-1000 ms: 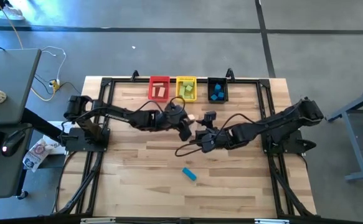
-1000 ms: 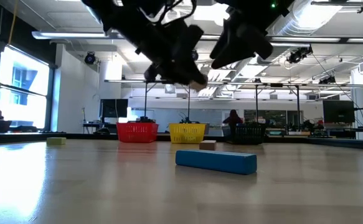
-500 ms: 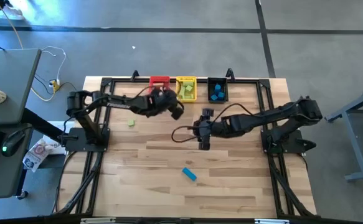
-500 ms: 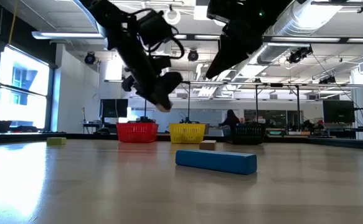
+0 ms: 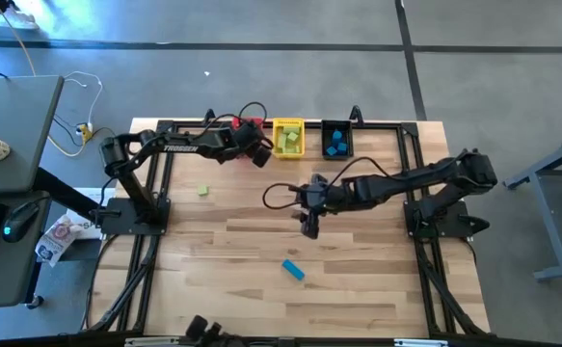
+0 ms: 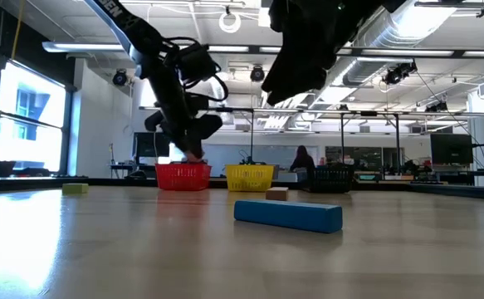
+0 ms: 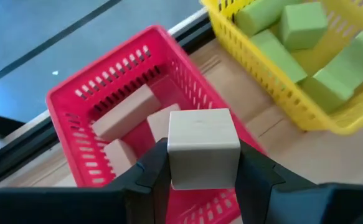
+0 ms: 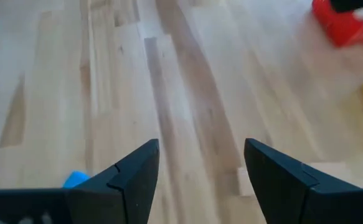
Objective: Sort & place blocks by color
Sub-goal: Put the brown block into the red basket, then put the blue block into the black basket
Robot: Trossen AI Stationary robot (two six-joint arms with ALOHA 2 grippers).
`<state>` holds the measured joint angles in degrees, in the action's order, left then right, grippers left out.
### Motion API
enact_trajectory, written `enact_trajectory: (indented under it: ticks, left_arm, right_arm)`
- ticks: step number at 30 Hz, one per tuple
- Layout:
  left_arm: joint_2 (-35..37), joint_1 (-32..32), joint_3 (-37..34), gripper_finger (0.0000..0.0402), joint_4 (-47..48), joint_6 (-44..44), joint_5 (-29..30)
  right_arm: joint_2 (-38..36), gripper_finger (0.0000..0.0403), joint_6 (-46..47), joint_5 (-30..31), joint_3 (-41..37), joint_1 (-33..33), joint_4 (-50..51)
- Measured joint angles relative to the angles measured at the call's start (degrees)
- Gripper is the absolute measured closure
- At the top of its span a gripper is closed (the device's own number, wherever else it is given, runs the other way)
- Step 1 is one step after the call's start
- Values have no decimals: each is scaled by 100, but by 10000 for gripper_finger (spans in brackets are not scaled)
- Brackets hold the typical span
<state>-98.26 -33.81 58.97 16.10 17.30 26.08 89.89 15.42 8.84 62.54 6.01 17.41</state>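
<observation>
My left gripper (image 5: 259, 156) hangs over the red bin (image 7: 100, 93) at the table's far edge, shut on a pale wood cube (image 7: 203, 146). Pale wood blocks (image 7: 128, 112) lie in that bin. Beside it, the yellow bin (image 5: 288, 137) holds green blocks (image 7: 293, 37) and the black bin (image 5: 335, 140) holds blue ones. My right gripper (image 8: 200, 168) stands open above mid-table, holding nothing. On the table lie a blue bar (image 5: 292, 270), a green block (image 5: 203, 191) and a small wood block (image 6: 276, 193). My left gripper pinches the cube between its two fingers, one on each of two opposite side faces (image 7: 172, 165). The fingers (image 7: 153, 177) slant down from the table's left side. The cube is lifted clear, level, above the red bin's near part.
A black frame (image 5: 411, 164) runs along the table's edges, with the arm bases at left and right. A cable loops (image 5: 276, 193) from the right arm. The near half of the table holds only the blue bar. A person (image 6: 301, 162) stands far back in the room.
My left gripper has swung from mid-table toward the far edge and left, sinking a little, and carried the wood cube over the red bin. My right gripper has rolled about its own axis and shifted slightly toward the table's left, still open.
</observation>
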Motion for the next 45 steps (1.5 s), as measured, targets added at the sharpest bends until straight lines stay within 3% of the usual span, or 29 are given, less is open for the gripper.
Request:
enact_trajectory:
  ticks: [12, 21, 32, 39, 45]
  left_arm:
    - [-15, -313, -205, 285, 109, -36, -21]
    - [-20, -321, -205, 244, 88, 4, -139]
    - [-20, -293, -78, 194, 131, 4, -594]
    - [-20, -250, 605, 189, 1146, 4, -1119]
    - [2, -54, 1063, 189, 2003, -91, -922]
  right_arm:
    - [635, 181, 882, -77, 0, 596, -434]
    - [974, 181, 1804, -65, -1, 1099, -644]
    - [1264, 181, 2336, 459, 0, 1691, -1132]
    - [1572, 181, 2361, 550, 5, 1886, -1658]
    - [1821, 181, 2435, 787, 6, 1955, -1602]
